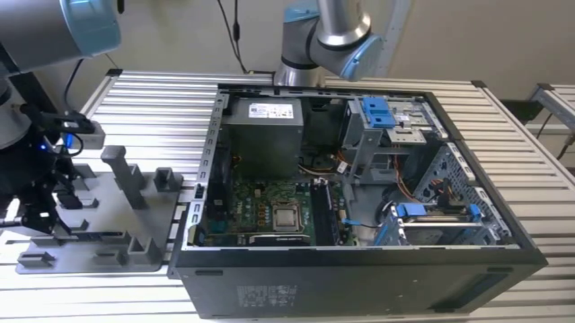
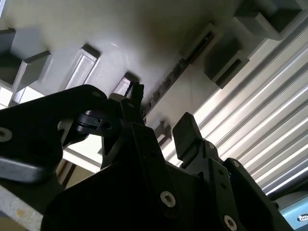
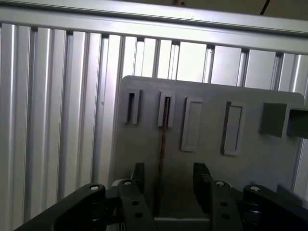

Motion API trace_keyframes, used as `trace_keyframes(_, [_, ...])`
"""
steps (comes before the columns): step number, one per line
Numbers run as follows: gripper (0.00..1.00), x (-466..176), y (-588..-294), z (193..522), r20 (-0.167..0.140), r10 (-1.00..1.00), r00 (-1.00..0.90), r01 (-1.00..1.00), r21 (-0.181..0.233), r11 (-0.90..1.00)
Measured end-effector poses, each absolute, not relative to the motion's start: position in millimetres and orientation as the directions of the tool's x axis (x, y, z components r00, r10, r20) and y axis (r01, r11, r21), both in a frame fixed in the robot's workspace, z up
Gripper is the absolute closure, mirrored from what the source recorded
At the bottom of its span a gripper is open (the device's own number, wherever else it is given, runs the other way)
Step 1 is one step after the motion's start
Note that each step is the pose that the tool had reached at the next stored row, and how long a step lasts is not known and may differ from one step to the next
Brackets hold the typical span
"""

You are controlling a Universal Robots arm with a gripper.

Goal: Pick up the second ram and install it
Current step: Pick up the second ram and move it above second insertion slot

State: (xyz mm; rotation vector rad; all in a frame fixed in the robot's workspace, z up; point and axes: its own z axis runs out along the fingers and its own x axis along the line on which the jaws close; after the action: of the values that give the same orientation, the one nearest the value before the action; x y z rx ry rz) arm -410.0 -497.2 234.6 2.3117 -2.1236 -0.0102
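The second ram (image 3: 163, 139) stands on edge in a slot of the grey holder tray (image 3: 207, 96), seen as a thin dark strip. My gripper (image 3: 168, 180) is open, one black finger on each side of the strip, with a gap left on both sides. In the second wrist view the ram (image 2: 175, 74) runs along the tray (image 2: 144, 29) toward the gripper (image 2: 161, 118), whose fingertips (image 2: 137, 101) hang just above it. In the exterior view the gripper (image 1: 40, 219) hovers low over the tray's (image 1: 99, 195) end at that view's left.
An open computer case (image 1: 359, 276) lies beside the tray, with its green motherboard (image 1: 269, 208) and memory slots (image 1: 324, 215) exposed. Upright grey posts (image 1: 121, 175) rise from the tray. Another arm's base (image 1: 324, 40) stands behind the case. A ribbed metal table (image 1: 153, 101) carries everything.
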Motion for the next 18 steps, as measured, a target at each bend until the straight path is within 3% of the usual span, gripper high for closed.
trace_keyframes(18, [0.46,-413,-501,211,-0.003,-0.996,0.085,-0.996,0.006,-0.085])
